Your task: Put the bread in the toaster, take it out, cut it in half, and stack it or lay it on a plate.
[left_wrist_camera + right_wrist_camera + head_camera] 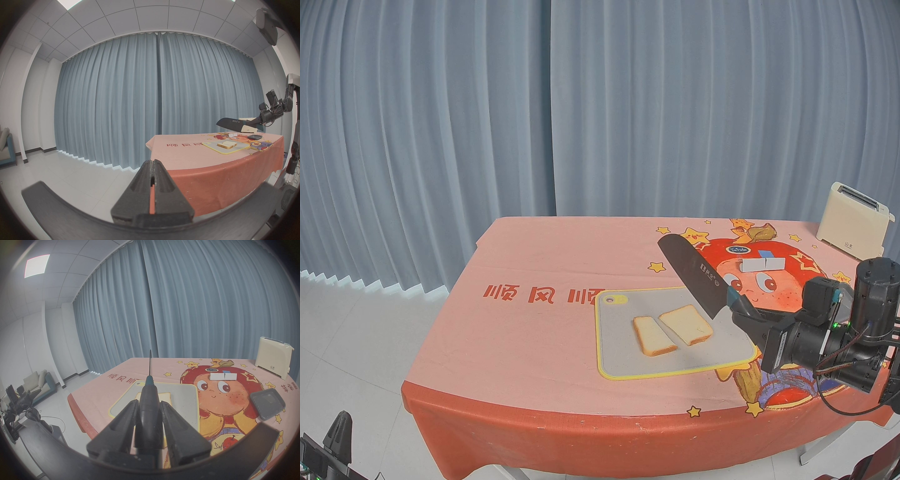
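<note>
- right gripper (149,405) grasps the knife (697,278) handle; blade raised over the cutting board (625,365).
- two bread halves (654,335) lie on the cutting board, below the blade.
- left gripper (152,165) clenched, empty, well apart from it.

Left tool (336,437): cropped by the head view's lower-left corner; one dark finger shows.
Knife handle (149,396): rear length covered by the fingers of the right tool (149,403), which clamp it.
Knife blade (150,363): edge-on from the right wrist, a thin line.
Bread (165,395): middle masked by the handle; cut line not discernible from the right wrist.
Cutting board (184,399): near edge masked by the right tool.
Bench (537,350): right near corner covered by the right arm.
White block (762,264): too small to identify.
Toaster (853,220): slot interior hidden.
</note>
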